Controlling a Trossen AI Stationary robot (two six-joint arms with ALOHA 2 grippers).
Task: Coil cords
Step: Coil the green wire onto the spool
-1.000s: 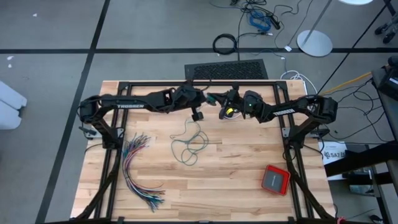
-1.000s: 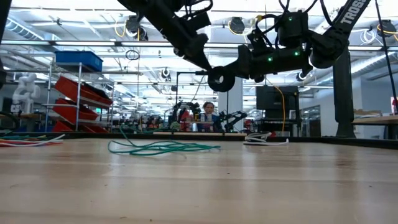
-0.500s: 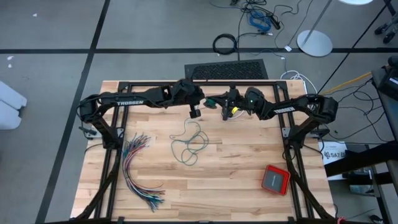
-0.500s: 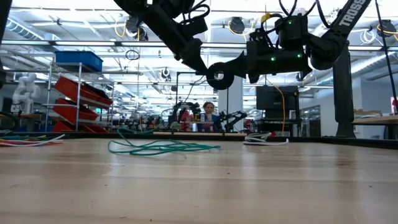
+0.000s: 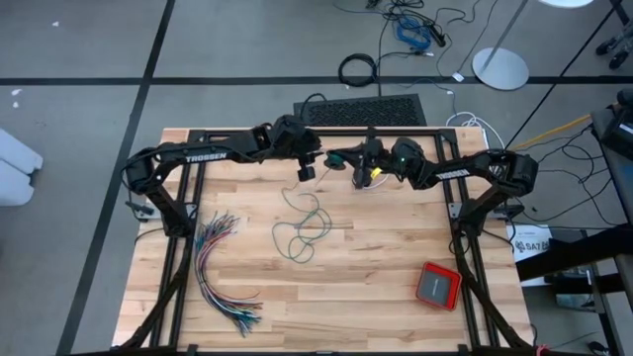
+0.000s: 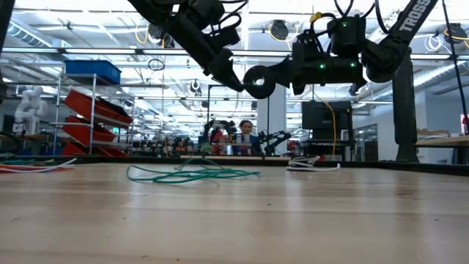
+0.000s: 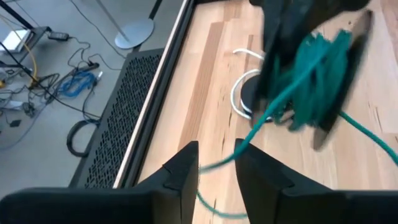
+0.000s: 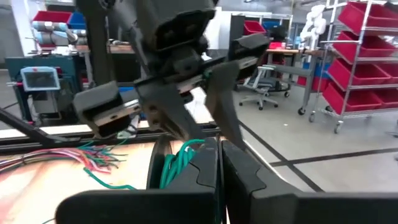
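The teal cord is partly wound on a black spool held by my right gripper [image 5: 341, 158], which is shut and held level above the far middle of the table. The rest of the cord lies in loose loops [image 5: 302, 225] on the wood. One strand [image 7: 273, 118] runs from the coil across the gap of my left gripper [image 7: 217, 168], which stands open just left of the right one. A white cord lies around a round black object on the table under the grippers. My left gripper has the teal strand [image 7: 214, 163] crossing between its fingertips; whether they touch it I cannot tell. My right gripper carries a black spool wound with the teal cord [image 8: 177, 163] in its shut, level fingers. A thin green line [image 8: 217, 196] shows in the seam between them. The coil is clear of the table.
A fan of many-coloured wires [image 5: 220, 267] lies at the table's left. A red box [image 5: 437, 285] sits near the right front. A dark grille [image 5: 361, 111] lies past the far edge, and a thick black cable ring [image 5: 358, 69] is on the floor beyond.
My left gripper has swung toward the table's far edge and a little left, staying close to the right gripper's coil. The loose teal loops on the table have shifted slightly, with one strand drawn up toward the grippers.
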